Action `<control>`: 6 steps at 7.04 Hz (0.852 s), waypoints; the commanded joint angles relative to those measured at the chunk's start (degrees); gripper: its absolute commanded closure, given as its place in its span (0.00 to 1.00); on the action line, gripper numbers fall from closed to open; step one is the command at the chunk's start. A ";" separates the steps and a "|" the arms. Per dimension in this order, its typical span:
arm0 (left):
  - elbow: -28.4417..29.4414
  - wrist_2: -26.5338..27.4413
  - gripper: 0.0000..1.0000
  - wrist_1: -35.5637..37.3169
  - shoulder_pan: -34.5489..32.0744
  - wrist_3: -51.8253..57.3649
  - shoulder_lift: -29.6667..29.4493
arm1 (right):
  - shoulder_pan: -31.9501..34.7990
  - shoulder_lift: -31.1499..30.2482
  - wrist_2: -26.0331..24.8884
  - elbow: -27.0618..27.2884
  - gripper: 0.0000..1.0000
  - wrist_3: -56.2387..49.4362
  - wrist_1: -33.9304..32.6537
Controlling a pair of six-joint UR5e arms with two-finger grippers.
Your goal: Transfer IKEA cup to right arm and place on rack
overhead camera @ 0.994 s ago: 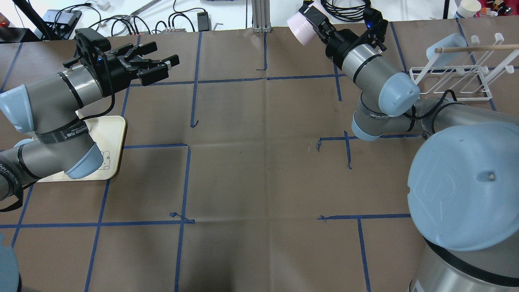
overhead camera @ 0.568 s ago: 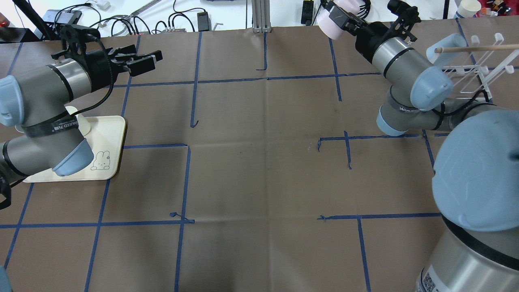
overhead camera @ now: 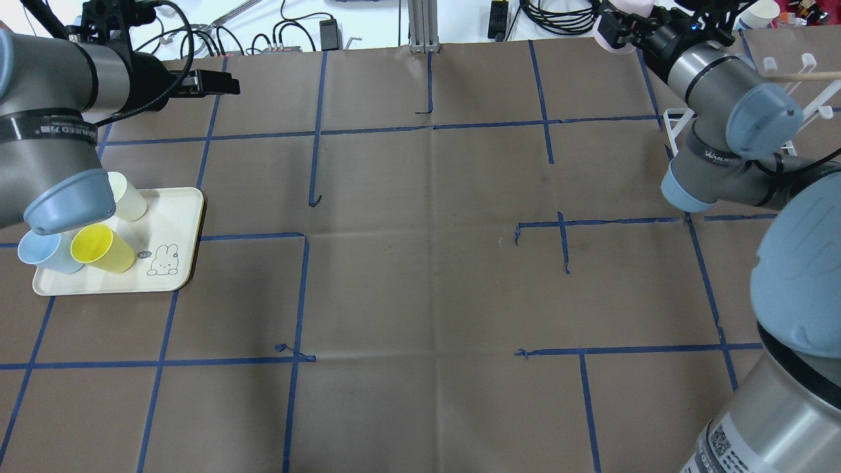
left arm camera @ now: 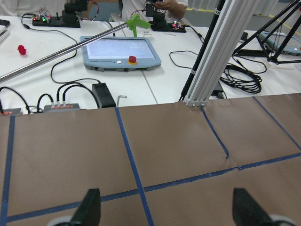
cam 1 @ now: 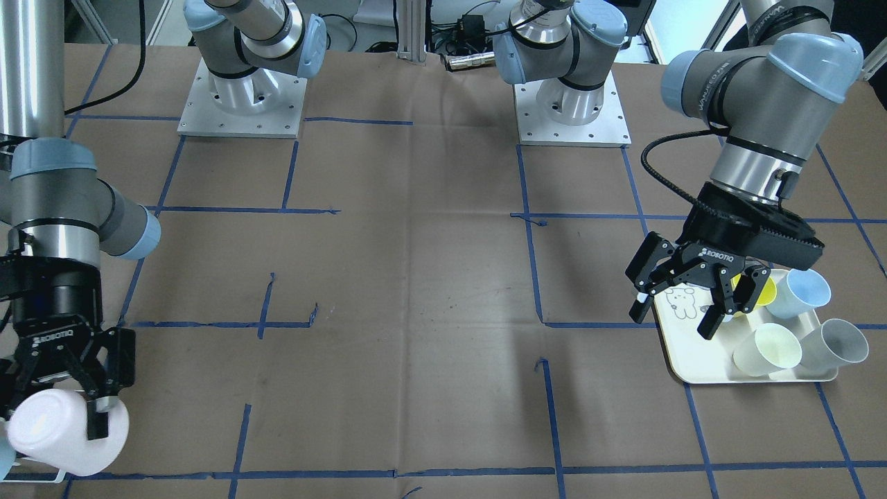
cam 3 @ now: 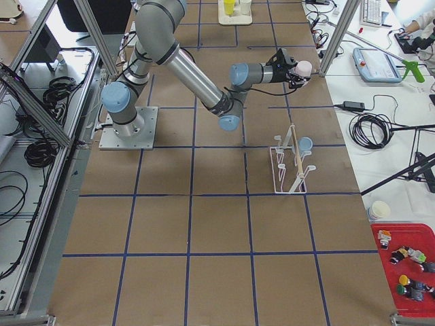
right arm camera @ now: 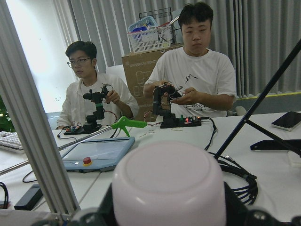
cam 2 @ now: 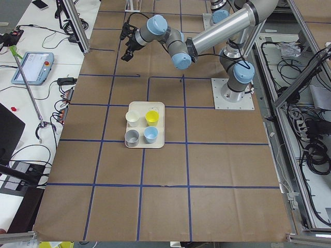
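The brown paper-covered tabletop point(overhead camera: 420, 263) carries a blue tape grid. Over its far right corner the silver-and-pale-blue right arm point(overhead camera: 703, 66) reaches toward the far edge. The white thin-wire rack point(cam 3: 289, 166), with a pale blue cup point(cam 3: 306, 143) hung on it, stands right of the arm's tip and somewhat nearer the robot. The pale pink plastic IKEA cup point(cam 1: 62, 440) is aloft, its long axis seemingly about level, clamped between the fingers of the right end effector point(cam 1: 59, 409). The carry should therefore swing rightward and back. The left end effector point(cam 1: 675, 315) hangs spread wide and empty beyond the cream tray point(cam 1: 700, 364), toward the far edge, well away on the left.
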 commanded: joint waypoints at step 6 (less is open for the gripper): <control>18.90 18.56 0.01 -48.52 -8.94 -14.63 0.45 | -16.59 0.86 -10.09 -6.21 0.53 -11.74 1.48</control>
